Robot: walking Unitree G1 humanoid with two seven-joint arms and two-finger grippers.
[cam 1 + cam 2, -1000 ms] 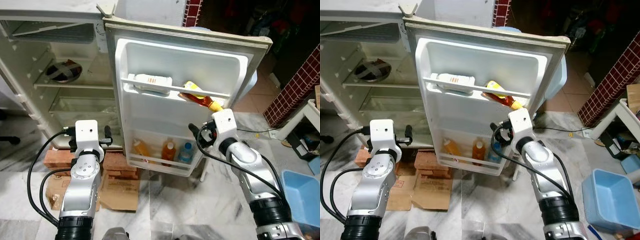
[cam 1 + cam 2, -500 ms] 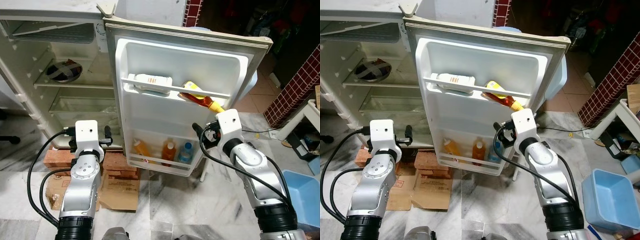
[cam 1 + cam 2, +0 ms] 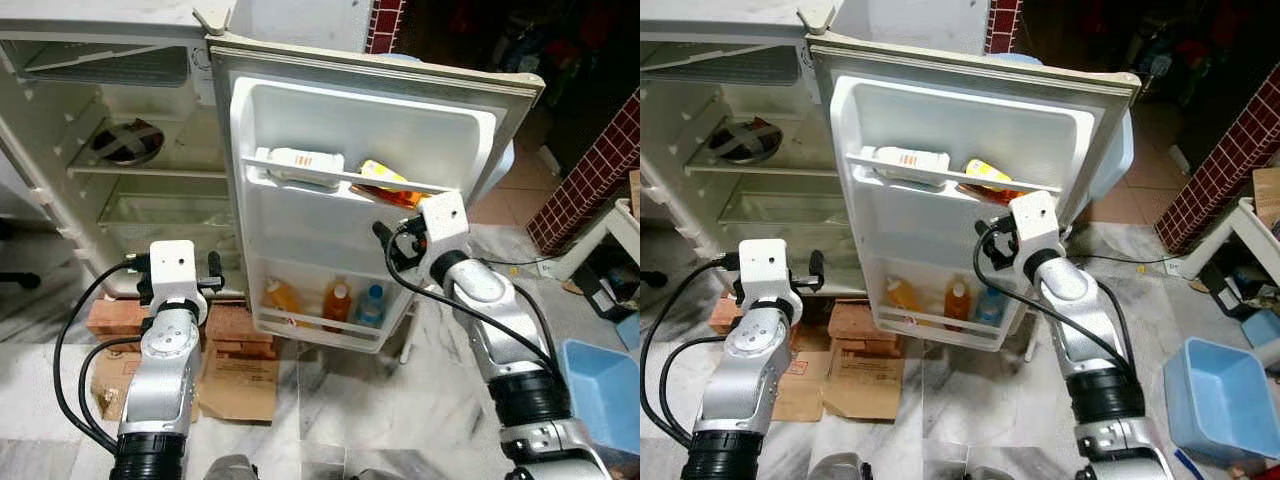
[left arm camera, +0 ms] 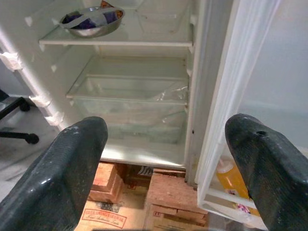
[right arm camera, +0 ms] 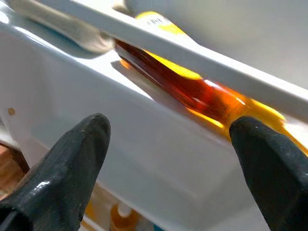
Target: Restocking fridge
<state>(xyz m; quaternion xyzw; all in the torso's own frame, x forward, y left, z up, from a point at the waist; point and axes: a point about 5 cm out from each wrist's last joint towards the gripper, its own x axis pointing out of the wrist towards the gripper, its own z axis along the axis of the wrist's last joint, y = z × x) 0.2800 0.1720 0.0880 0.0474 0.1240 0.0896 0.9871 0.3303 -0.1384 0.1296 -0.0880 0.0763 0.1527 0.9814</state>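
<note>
**Open fridge with bottles in the door**

On the left, the fridge (image 3: 60,190) stands open. A metal bowl (image 3: 125,142) sits on a high shelf with something dark in it. Under that is a clear drawer (image 3: 165,210); I cannot tell what it holds. The left gripper (image 4: 163,163) hangs in front of the low shelves, its two black fingers (image 4: 72,159) spread wide apart and holding nothing.

The fridge door (image 3: 360,200) swings open in the middle. Its upper rack holds a white bottle (image 3: 300,162) lying on its side. Next to it lies a sauce bottle (image 5: 192,86), dark red and yellow, tilted behind the white rail. The right gripper (image 5: 168,163) is just under that bottle, with its fingers wide apart and one touching the bottle's neck.

The bottom rack holds two orange bottles (image 3: 282,296) and a blue bottle (image 3: 372,304) standing up.

On the right, a blue tub (image 3: 1215,395) sits on the floor
</note>
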